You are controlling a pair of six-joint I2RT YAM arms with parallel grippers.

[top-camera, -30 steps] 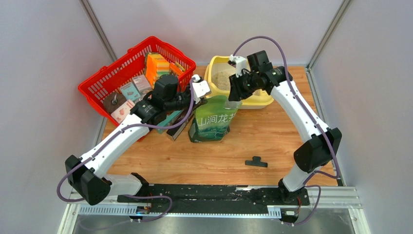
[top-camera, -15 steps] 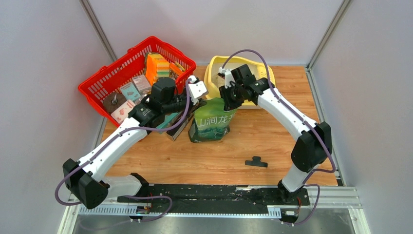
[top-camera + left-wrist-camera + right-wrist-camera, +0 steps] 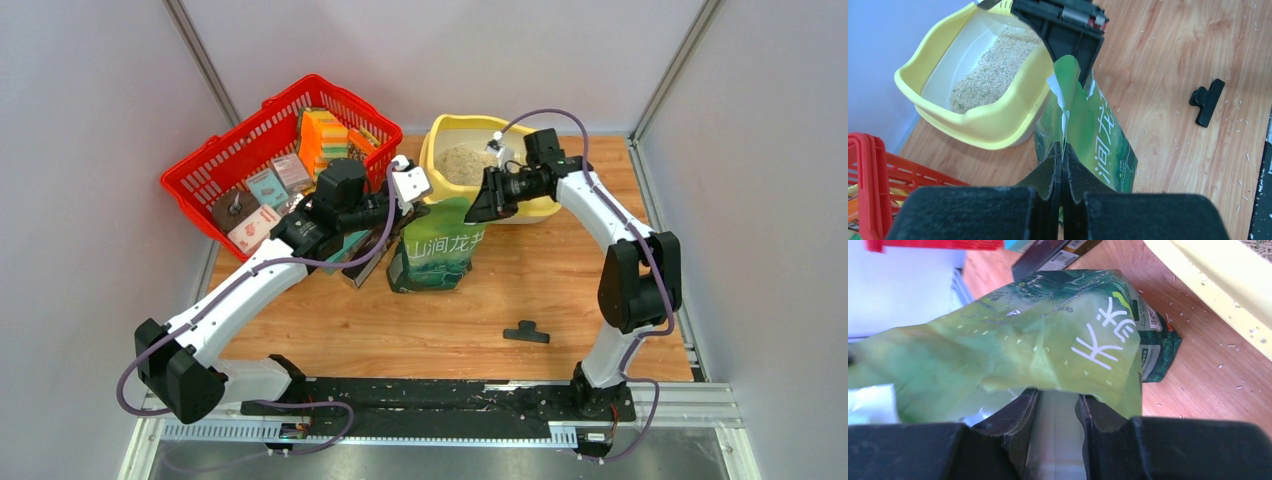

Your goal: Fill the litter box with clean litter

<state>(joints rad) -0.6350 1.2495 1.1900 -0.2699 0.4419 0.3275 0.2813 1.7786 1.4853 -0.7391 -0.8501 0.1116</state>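
Upper centre of the top view: the litter box (image 3: 432, 150) holds a heap of clean litter (image 3: 462, 163). Upper left, the red basket (image 3: 215, 165) holds small cartons. Just below the box stands a green bag (image 3: 437, 252) printed "山涧龙…" in white. The left end effector (image 3: 1062, 167) pinches its top edge and the right end effector (image 3: 1055, 412) holds a pale scoop at the bag's mouth.

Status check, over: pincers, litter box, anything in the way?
Left pincer shut on green bag top edge, right pincer closed on pale scoop at bag mouth, bag upright. Litter box partly filled with litter. Black clip lies well clear.
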